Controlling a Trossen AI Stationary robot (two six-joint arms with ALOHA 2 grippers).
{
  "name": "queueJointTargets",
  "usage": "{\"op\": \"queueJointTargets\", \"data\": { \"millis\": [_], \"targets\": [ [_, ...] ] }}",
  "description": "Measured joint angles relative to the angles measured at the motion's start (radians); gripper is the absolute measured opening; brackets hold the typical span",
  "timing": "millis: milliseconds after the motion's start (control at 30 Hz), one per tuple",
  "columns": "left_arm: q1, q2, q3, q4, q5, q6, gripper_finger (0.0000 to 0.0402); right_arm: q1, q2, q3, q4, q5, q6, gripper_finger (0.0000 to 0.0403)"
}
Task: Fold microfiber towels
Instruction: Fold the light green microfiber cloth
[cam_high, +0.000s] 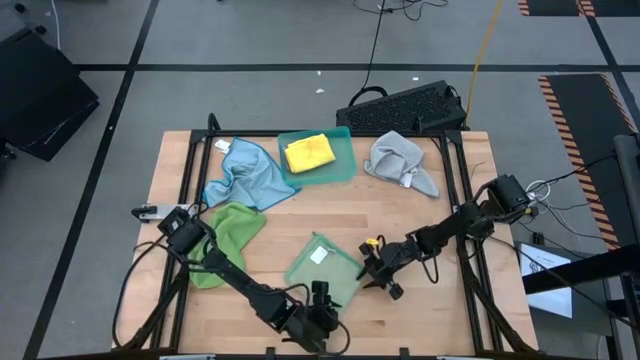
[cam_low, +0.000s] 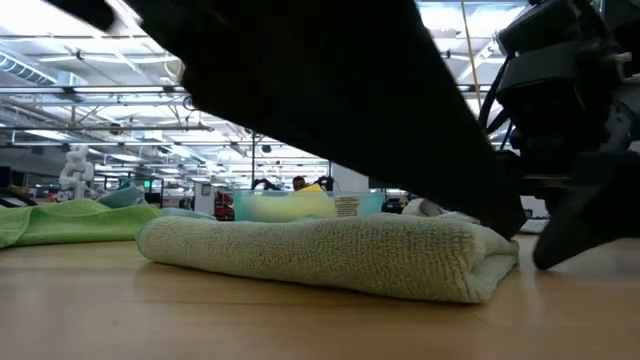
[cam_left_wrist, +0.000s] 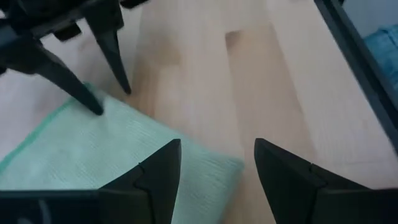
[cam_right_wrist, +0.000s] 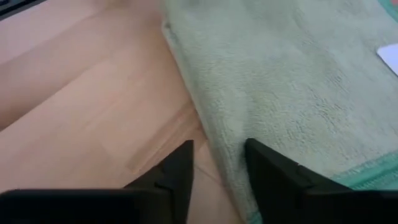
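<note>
Pale green towel (cam_high: 325, 268) folded at bench (cam_high: 420, 320) front centre, right gripper (cam_right_wrist: 217, 163) at its right edge, jaws narrow and straddling that edge, left gripper (cam_left_wrist: 217, 165) at its near corner, jaws open, nothing held.

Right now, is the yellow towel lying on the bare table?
No. In the high view the yellow towel sits inside the teal tray at the table's far edge, not on the wood.

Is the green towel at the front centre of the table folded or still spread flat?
Folded. The green towel lies doubled, with a rounded fold edge and stacked layers in the low view; from above it is a compact rectangle.
</note>
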Motion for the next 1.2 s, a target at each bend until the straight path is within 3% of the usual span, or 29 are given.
{"op": "queueJointTargets", "data": {
  "millis": [233, 400, 567, 767, 933, 1200],
  "targets": [
    [0.020, 0.000, -0.084, -0.028, -0.017, -0.002, 0.0207, -0.001, 0.001, -0.001, -0.007, 0.009, 0.120, 0.0047],
    [0.018, -0.008, -0.112, -0.090, -0.061, -0.029, 0.0207, 0.015, 0.002, -0.002, 0.008, 0.025, 0.221, 0.0017],
    [0.013, -0.016, -0.114, -0.121, -0.098, 0.004, 0.0207, 0.047, 0.003, -0.003, 0.039, 0.091, 0.404, 0.0010],
    [-0.002, -0.104, -0.125, -0.184, -0.224, 0.041, 0.0207, 0.057, 0.003, -0.005, 0.119, 0.081, 0.612, 0.0010],
    [-0.005, -0.161, -0.118, -0.119, -0.338, 0.005, 0.0207, 0.057, -0.016, -0.006, 0.176, 0.071, 0.696, 0.0010],
    [-0.003, -0.143, -0.120, -0.043, -0.350, 0.005, 0.0208, 0.019, -0.076, -0.004, 0.195, 0.072, 0.768, 0.0010]
  ]
}}
